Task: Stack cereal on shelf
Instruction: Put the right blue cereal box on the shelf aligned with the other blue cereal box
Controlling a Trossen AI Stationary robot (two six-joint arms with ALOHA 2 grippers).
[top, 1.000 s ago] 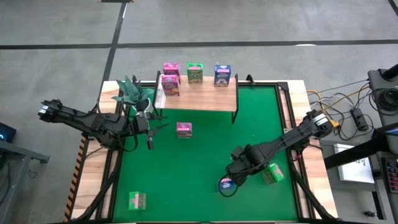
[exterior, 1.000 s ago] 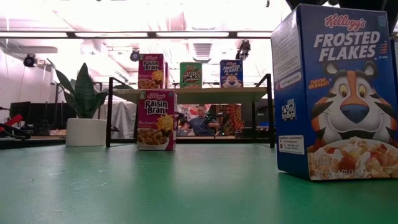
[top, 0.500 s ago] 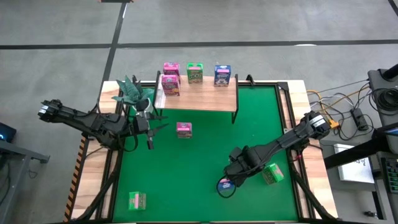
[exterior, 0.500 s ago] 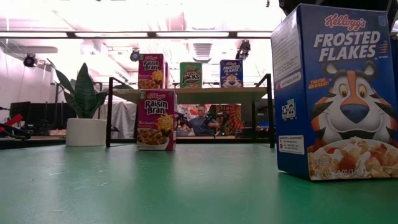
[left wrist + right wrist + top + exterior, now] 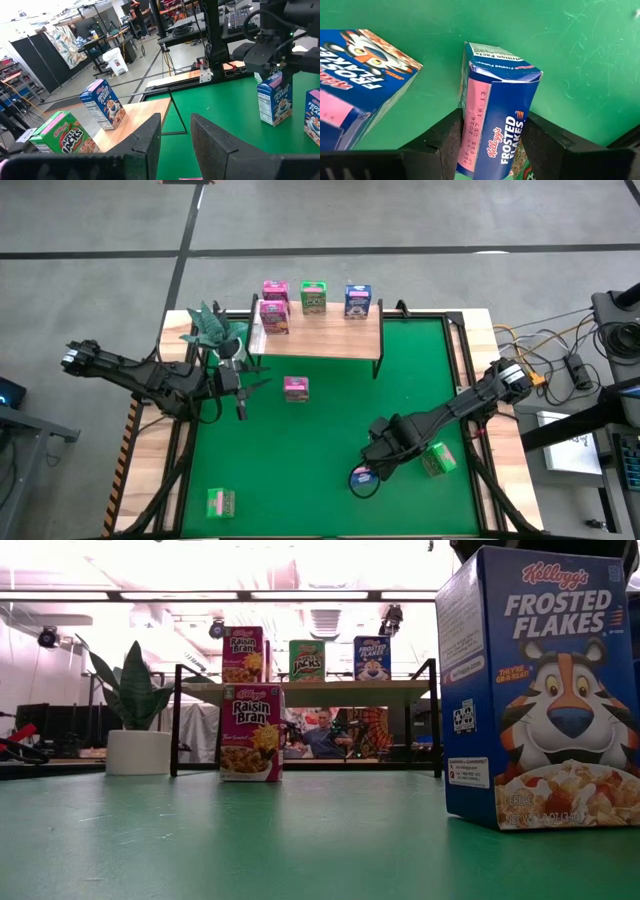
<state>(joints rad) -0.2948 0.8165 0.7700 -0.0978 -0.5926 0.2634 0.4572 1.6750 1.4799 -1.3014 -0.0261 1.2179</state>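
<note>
My right gripper (image 5: 372,468) is over the near right part of the green mat, shut on a blue cereal box (image 5: 495,125). A second blue box stands large at the right of the low view (image 5: 540,690). It is beside the gripped one. My left gripper (image 5: 176,135) is open and empty next to the potted plant (image 5: 213,325). The light-wood shelf (image 5: 320,340) bears two pink boxes (image 5: 274,305), a green box (image 5: 313,298) and a blue box (image 5: 358,300). A pink box (image 5: 296,388) stands on its base mid-mat. Green boxes rest at the near left (image 5: 221,502) and near right (image 5: 437,460). My right gripper pinches the blue box between its two fingers (image 5: 447,135), one on each of two opposite faces just below the top edge (image 5: 470,115). The fingers come from above, pointing down. The box stands upright with its base on the mat (image 5: 545,820).
The plant in its white pot (image 5: 138,750) stands at the shelf's left end. The shelf's black legs (image 5: 378,365) stand on the mat. The green mat (image 5: 300,460) has free room in its middle. A person sits in the room behind the shelf (image 5: 322,735).
</note>
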